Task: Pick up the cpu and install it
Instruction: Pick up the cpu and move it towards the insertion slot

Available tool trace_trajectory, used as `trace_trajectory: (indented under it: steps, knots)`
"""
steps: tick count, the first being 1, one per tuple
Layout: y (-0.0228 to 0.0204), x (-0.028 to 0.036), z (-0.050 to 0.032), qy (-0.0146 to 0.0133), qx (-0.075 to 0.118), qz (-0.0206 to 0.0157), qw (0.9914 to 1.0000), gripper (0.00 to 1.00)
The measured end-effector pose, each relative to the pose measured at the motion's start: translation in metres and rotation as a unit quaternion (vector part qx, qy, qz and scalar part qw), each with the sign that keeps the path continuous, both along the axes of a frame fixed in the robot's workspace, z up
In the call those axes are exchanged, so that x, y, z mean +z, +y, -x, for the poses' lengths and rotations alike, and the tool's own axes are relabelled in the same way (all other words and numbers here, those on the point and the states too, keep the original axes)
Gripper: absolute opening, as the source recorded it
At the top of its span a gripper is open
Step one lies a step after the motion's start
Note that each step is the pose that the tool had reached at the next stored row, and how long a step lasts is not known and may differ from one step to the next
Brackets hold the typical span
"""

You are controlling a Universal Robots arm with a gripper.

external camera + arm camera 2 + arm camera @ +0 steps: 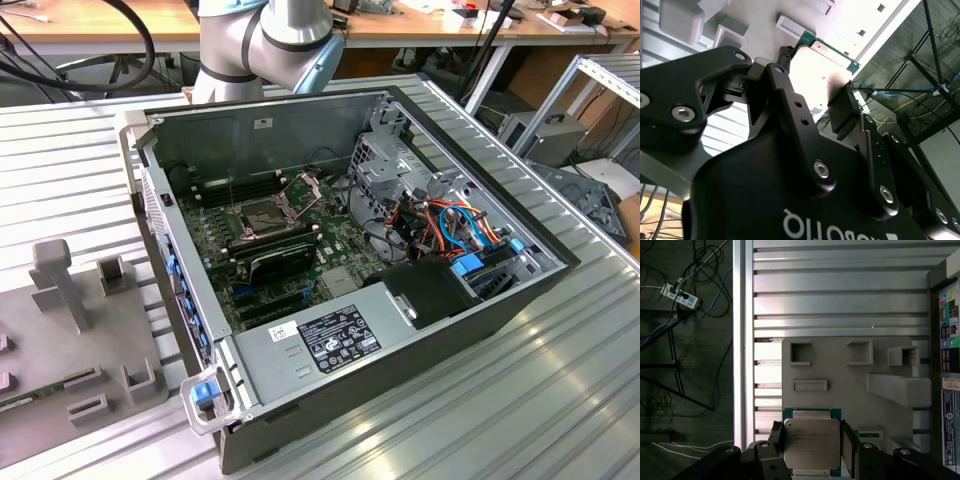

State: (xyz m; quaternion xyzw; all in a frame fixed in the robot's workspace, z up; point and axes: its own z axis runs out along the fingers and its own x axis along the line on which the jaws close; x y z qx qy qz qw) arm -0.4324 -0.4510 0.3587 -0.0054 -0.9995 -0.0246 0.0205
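As gripper [811, 432] clamps cpu [811, 445] btwn pads [847, 447], over grey tray [855, 385]

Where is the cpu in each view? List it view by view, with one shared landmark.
First wrist view: cpu clamped in the end effector, over the grey fixture plate.
Second wrist view: cpu in the end effector, grey fixture plate beyond.
Exterior view: that plate lies at the exterior view's left, beside the computer case.

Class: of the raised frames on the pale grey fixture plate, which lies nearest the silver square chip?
The low, wide rectangular frame, beside the thin silver-faced square cpu; the others are squarer and farther off.
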Motion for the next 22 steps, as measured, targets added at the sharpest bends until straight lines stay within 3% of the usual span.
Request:
trace_trajectory:
  steps: [22]
  knots:
    - [0.0,0.0062,0.0,0.0,0.0,0.0,1.0,0.55]
